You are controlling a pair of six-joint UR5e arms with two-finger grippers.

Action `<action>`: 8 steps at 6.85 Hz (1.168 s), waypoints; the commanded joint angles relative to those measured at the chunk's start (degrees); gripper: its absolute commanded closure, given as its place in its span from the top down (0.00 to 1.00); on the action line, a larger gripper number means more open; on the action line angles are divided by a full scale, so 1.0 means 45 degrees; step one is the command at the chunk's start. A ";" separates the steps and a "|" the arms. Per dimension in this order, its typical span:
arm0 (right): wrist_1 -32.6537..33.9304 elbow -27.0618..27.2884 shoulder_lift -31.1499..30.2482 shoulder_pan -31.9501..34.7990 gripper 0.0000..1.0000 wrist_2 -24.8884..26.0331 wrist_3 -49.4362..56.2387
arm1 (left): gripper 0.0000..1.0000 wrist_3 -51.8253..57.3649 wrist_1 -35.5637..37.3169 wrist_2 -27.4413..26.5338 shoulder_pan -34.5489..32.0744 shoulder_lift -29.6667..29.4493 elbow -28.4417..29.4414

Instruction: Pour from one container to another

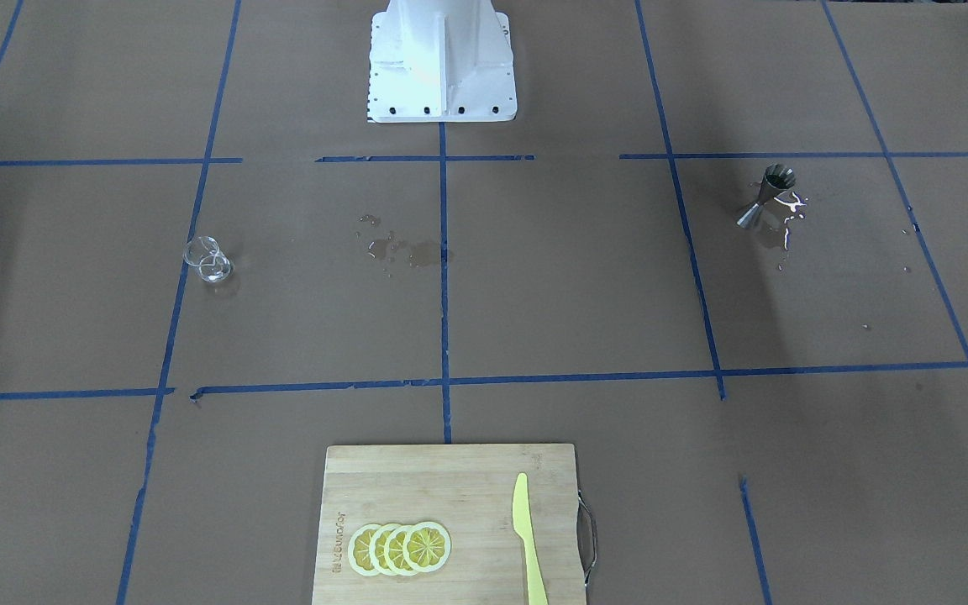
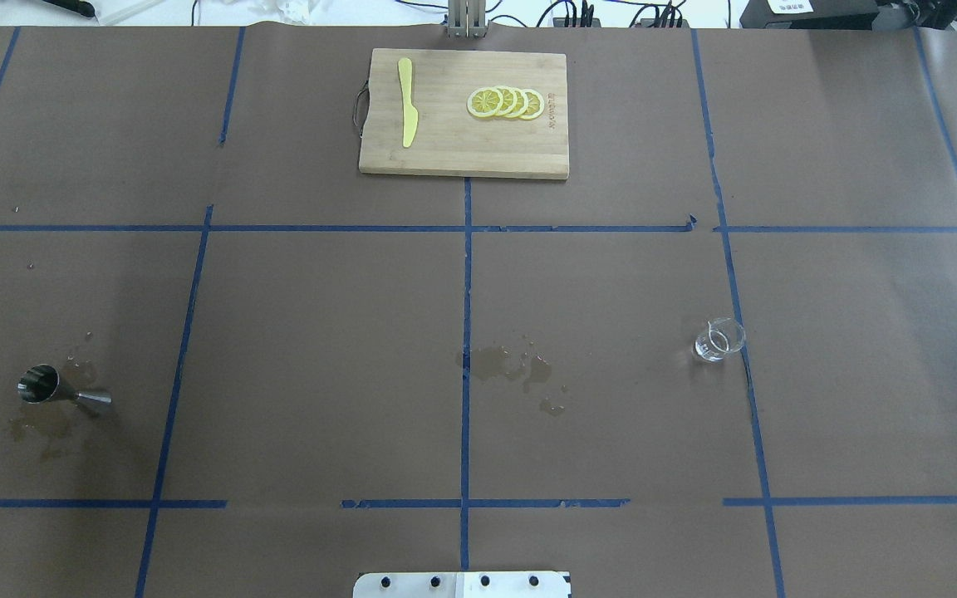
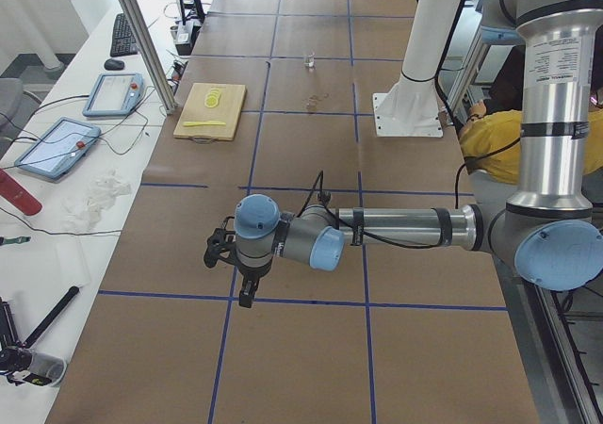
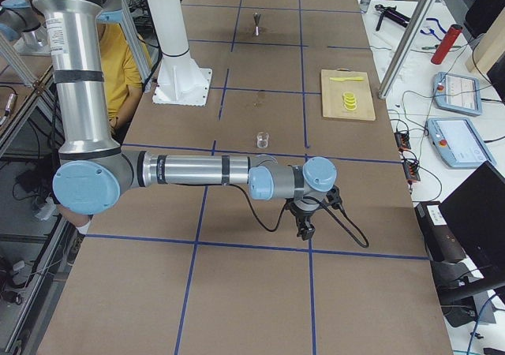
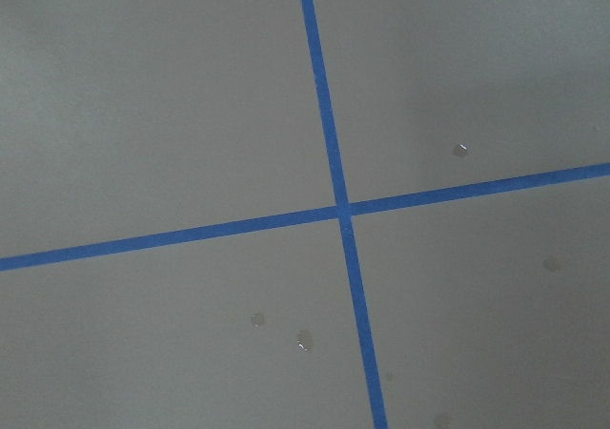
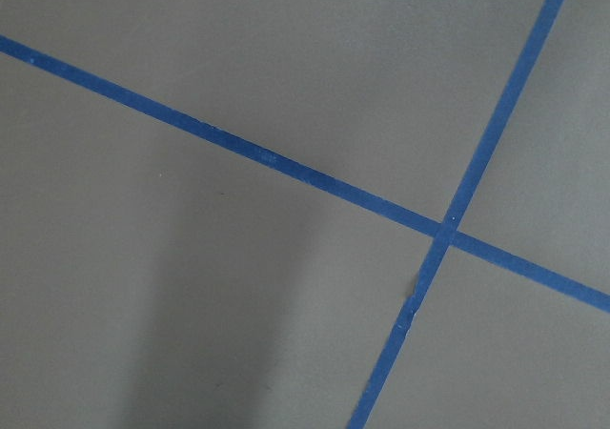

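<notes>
Looking down from both wrist cameras, I see only brown paper and crossing blue tape, no fingers, so I cannot tell whether either gripper is spread or closed. The left gripper (image 3: pixel 247 295) shows only in the left side view: it points straight down high over the paper, at the end of a forearm stretched out level across the table's left end. The right gripper (image 4: pixel 304 232) mirrors that pose at the opposite end, wrist bent down, forearm level. Neither holds anything I can make out. Well away from both, the glass cup (image 2: pixel 719 339) stands upright on a tape line on the robot's right half, and the jigger (image 2: pixel 63 390) stands far off on the left half with wet patches around its foot. Between them lies a small spill (image 2: pixel 512 365). Beyond it sits a cutting board (image 2: pixel 462 158) carrying a yellow knife (image 2: pixel 407 112) and lemon slices (image 2: pixel 505 103).
</notes>
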State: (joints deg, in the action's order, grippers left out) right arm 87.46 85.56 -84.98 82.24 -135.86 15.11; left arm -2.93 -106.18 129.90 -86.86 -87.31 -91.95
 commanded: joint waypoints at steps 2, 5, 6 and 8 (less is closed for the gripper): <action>0.0016 0.0030 0.0135 -0.0093 1.00 0.0269 0.0060 | 1.00 0.1152 0.1638 -0.1349 0.0688 -0.0575 -0.0192; 0.0017 -0.0048 0.0155 -0.0112 1.00 0.0210 0.0080 | 1.00 0.1939 0.4669 0.0017 0.0044 -0.1574 -0.0074; 0.0016 -0.0048 0.0155 -0.0112 1.00 0.0190 0.0061 | 1.00 0.1979 0.4651 0.0890 0.0024 -0.1497 0.0216; -0.0003 -0.0010 0.0116 -0.0112 1.00 0.0190 0.0041 | 1.00 0.1980 0.4398 0.1387 0.0005 -0.1008 0.0063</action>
State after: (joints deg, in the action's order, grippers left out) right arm 87.52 85.31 -84.33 81.74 -134.94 15.34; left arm 5.89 -85.74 134.81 -86.77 -92.77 -91.57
